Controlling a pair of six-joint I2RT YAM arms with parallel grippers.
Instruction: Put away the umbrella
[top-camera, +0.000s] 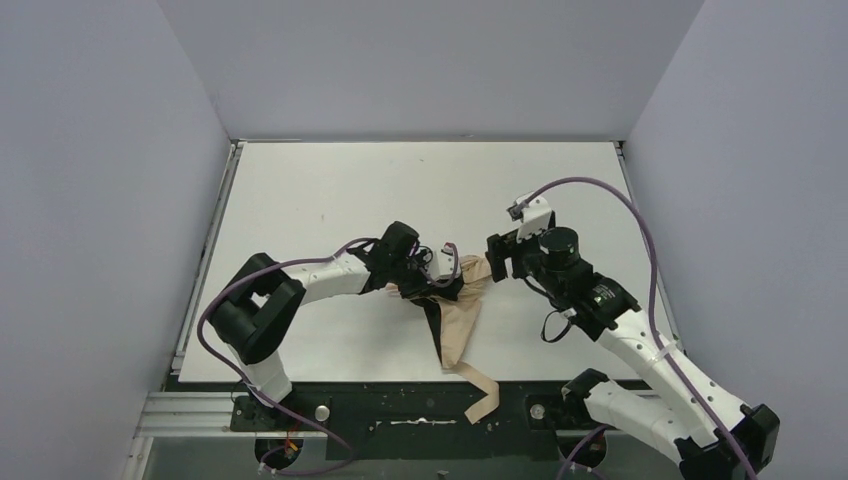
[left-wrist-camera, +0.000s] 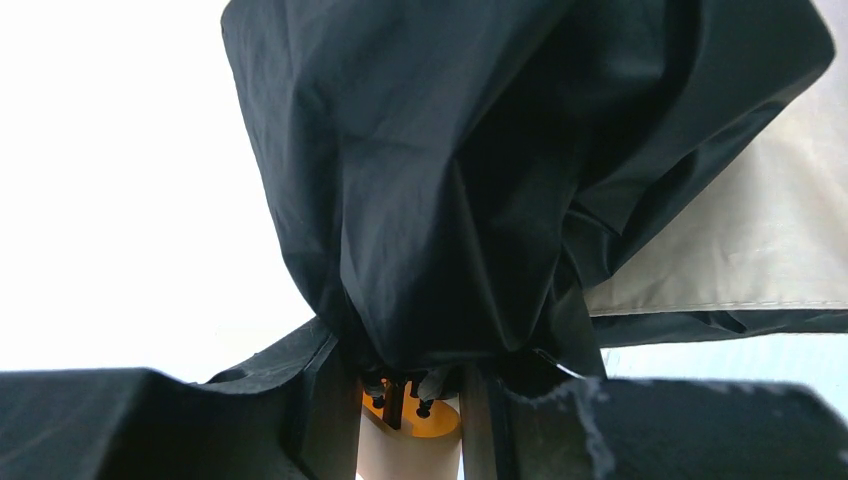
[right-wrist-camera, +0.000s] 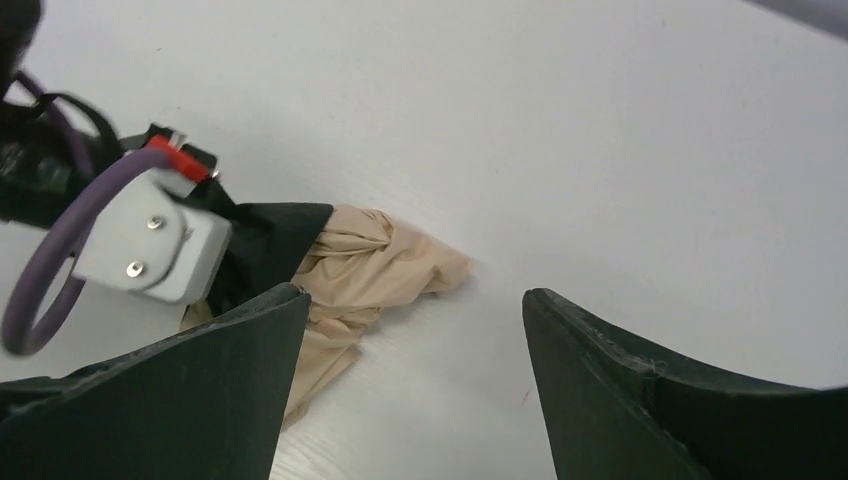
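Note:
The umbrella (top-camera: 462, 322) lies collapsed and crumpled at the near middle of the table, tan fabric with a black lining. A tan flap of it hangs over the table's front edge. My left gripper (top-camera: 425, 282) is shut on it. In the left wrist view the fingers (left-wrist-camera: 335, 410) clamp a tan cylindrical part (left-wrist-camera: 410, 445), and black fabric (left-wrist-camera: 450, 180) bunches over them. My right gripper (top-camera: 497, 256) is open and empty, just right of the umbrella's far end. In the right wrist view the tan fabric (right-wrist-camera: 375, 265) lies ahead of the left finger, with the gripper (right-wrist-camera: 410, 310) apart from it.
The white table (top-camera: 420, 190) is walled by grey panels on three sides. The left arm's wrist camera and purple cable (right-wrist-camera: 140, 235) sit close to the right gripper's left finger. The black base rail (top-camera: 420, 410) runs along the front edge.

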